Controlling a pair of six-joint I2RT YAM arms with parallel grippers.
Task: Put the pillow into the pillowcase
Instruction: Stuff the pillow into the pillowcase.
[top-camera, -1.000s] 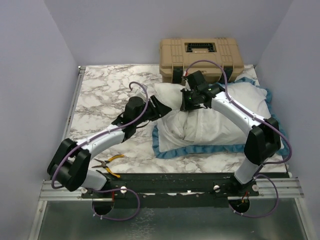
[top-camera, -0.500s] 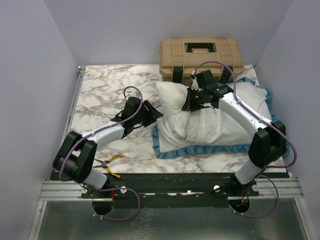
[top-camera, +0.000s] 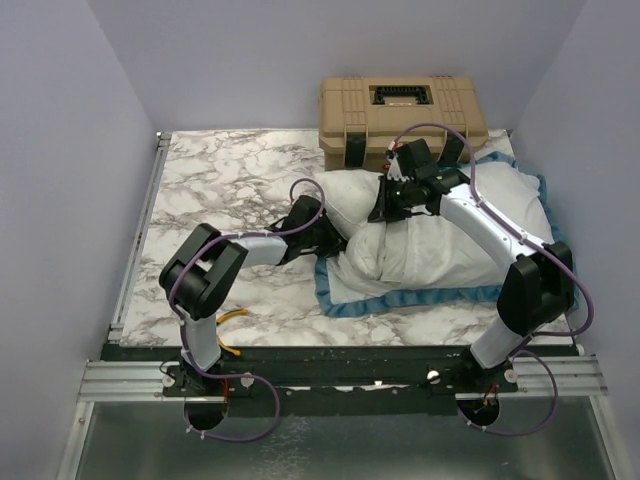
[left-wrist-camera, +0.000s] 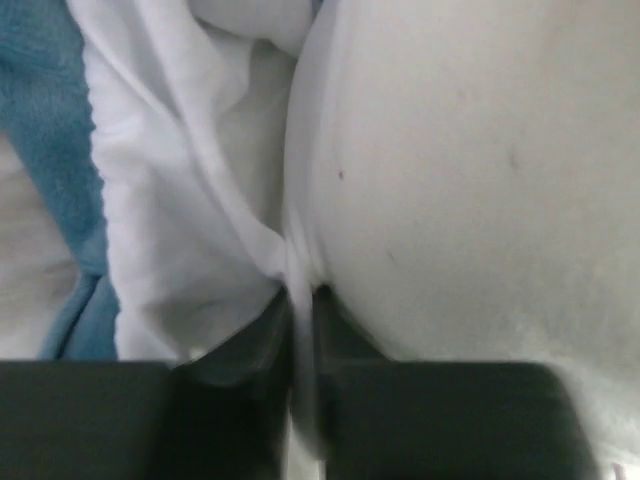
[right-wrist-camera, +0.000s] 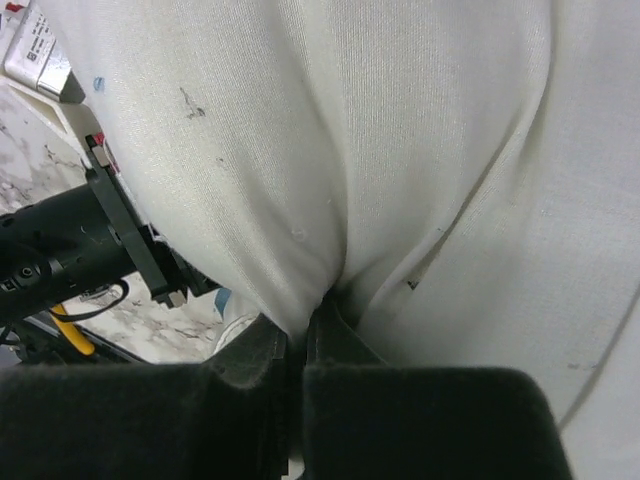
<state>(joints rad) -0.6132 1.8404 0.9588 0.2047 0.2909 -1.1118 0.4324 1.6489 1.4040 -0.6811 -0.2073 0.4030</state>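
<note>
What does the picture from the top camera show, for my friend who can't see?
A plump white pillow lies on a blue-frilled pillowcase on a marble table. The right gripper pinches the pillow's top; the left gripper is at its left end. A tan case sits behind.

Soft, even light from above, weak shadows; top view sharp. In the left wrist view the pillow (left-wrist-camera: 480, 180) is blurred.

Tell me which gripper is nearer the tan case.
The right gripper, pinching the pillow just in front of the tan case. The left gripper sits nearer the arm bases, at the pillow's left end.
</note>
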